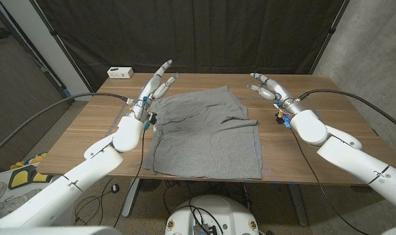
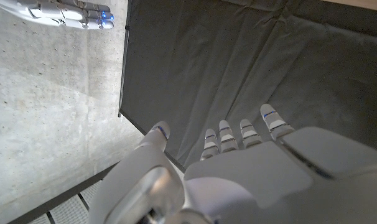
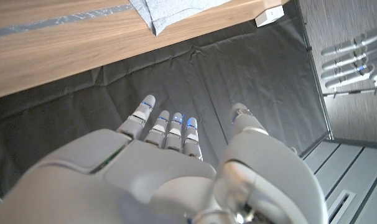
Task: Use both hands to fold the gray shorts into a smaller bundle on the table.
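Note:
The gray shorts (image 1: 201, 134) lie spread on the wooden table (image 1: 315, 140), waistband toward the left and legs toward the right. My left hand (image 1: 155, 85) hovers above the table at the shorts' far left corner, fingers straight and apart, holding nothing. My right hand (image 1: 268, 88) hangs to the right of the shorts' far right corner, also open and empty. In the left wrist view my left hand (image 2: 238, 165) points at the dark curtain. In the right wrist view my right hand (image 3: 170, 162) faces the curtain, with a corner of the shorts (image 3: 170, 11) on the table edge.
A small white box (image 1: 120, 72) sits at the table's far left corner, also seen as the white box (image 3: 269, 15) in the right wrist view. A black curtain (image 1: 204, 32) hangs behind the table. Bare wood lies on both sides of the shorts.

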Tool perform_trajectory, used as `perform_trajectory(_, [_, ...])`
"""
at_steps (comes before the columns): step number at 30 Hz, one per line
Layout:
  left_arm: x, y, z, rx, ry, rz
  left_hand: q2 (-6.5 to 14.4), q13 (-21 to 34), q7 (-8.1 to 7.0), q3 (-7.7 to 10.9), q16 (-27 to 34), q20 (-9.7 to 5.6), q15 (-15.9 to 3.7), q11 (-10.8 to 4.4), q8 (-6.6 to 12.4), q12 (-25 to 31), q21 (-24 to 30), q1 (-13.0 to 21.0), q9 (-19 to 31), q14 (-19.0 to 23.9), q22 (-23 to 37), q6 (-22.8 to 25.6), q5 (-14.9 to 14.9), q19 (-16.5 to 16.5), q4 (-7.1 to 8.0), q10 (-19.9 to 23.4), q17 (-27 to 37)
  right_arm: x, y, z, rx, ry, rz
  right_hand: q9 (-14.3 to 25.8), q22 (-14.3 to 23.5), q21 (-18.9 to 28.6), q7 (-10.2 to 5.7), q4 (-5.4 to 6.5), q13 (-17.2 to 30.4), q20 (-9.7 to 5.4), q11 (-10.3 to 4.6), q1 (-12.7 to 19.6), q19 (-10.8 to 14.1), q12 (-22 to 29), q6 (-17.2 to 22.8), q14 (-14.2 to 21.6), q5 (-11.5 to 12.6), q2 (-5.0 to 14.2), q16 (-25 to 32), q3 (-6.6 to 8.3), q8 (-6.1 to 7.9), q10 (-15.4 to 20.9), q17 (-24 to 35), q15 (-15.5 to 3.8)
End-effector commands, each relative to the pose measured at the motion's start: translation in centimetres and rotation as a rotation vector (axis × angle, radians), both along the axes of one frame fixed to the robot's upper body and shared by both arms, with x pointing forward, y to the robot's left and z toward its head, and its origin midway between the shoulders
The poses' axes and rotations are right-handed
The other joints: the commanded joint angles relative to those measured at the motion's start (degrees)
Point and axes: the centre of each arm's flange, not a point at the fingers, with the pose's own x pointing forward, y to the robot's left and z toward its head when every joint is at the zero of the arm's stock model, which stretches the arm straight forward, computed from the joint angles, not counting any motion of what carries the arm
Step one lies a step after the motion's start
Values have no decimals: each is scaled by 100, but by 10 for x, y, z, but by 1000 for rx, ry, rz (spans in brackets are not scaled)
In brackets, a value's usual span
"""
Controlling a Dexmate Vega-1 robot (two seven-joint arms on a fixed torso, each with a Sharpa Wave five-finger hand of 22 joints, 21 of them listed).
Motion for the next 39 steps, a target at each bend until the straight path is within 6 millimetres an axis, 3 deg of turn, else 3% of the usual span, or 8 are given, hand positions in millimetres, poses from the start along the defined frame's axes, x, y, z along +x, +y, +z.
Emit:
perform_trajectory(1, [-34, -4, -7, 78, -43, 56, -16, 24, -10, 24, -19, 17, -18, 16, -30, -2, -13, 76, 30, 12, 24, 41, -24, 27, -64, 46, 17, -32, 12, -10, -121, -28, -81, 26, 11, 49, -10, -44, 13, 6, -30, 65, 74, 52, 65, 77, -6, 14, 35, 6, 30, 91, 24, -36])
perform_trajectory(22, [-82, -2, -36, 148, -65, 116, -40, 27, -35, 53, -59, 31, -35, 3, -67, -58, -67, 168, 33, -6, 28, 79, -95, -38, -173, 49, 17, -86, 25, -45, -175, -42, -148, 29, 10, 40, -35, -90, 15, 1, -61, 115, 113, 47, 169, 145, -17, 29, 34, 23, 30, 183, 29, -76])
perform_trajectory(39, [-94, 0, -55, 192, -57, 148, -105, 28, -79, 51, -77, 28, -42, -34, -67, -63, -122, 240, 34, -31, 26, 168, -134, -105, -285, 147, 18, -103, 36, -70, -223, -33, -210, 31, 10, 50, -60, -154, 16, -10, -100, 186, 202, 48, 265, 234, -17, 24, 36, 46, 28, 287, 25, -114])
